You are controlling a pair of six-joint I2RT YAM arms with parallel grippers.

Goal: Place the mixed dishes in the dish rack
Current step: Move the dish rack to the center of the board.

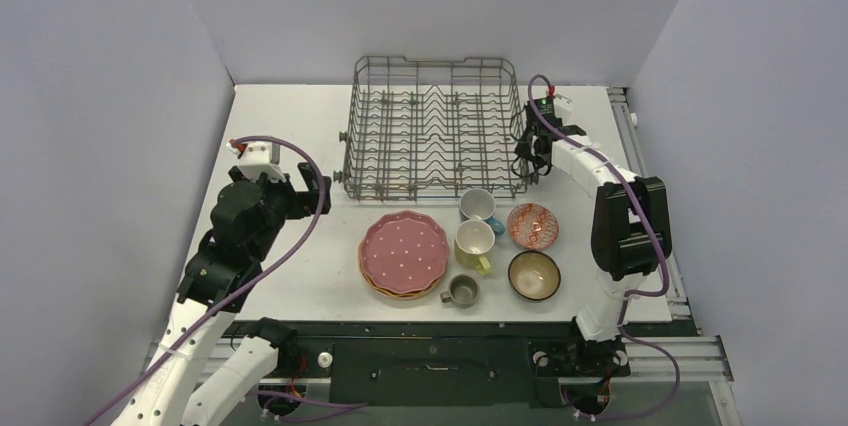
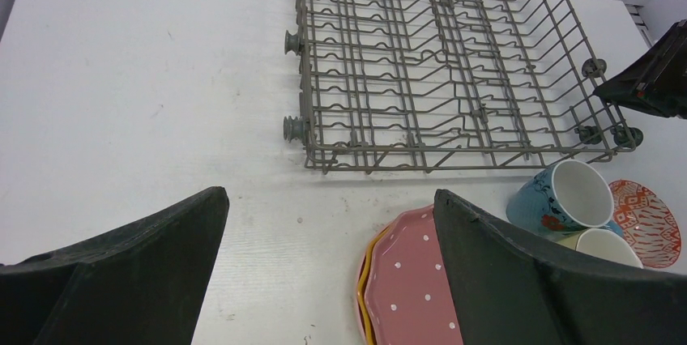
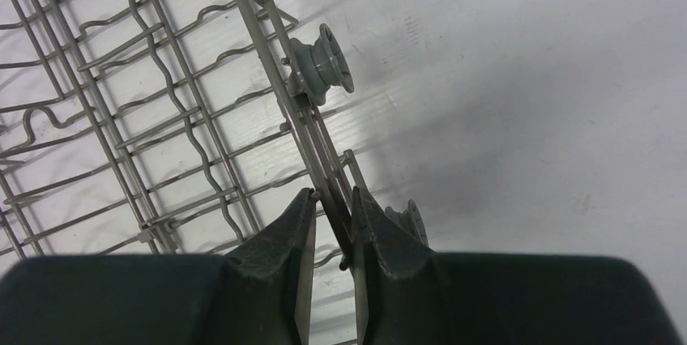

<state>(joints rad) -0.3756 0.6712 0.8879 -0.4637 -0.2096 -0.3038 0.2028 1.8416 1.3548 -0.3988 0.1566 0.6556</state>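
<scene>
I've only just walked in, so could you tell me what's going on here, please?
The right tool is pinched on the right side wire of the empty dish rack. The left tool hangs open over the table, holding nothing. The stacked plates, three mugs and two bowls sit on the table in front of the rack, none loaded yet.

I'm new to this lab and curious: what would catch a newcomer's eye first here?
The big grey wire dish rack sits unloaded at the back centre of the table. The right gripper has its jaws pinched on the rack's right side wire near a wheel. In front, bright colours cluster: a pink dotted plate atop a stack, mugs and bowls.
</scene>
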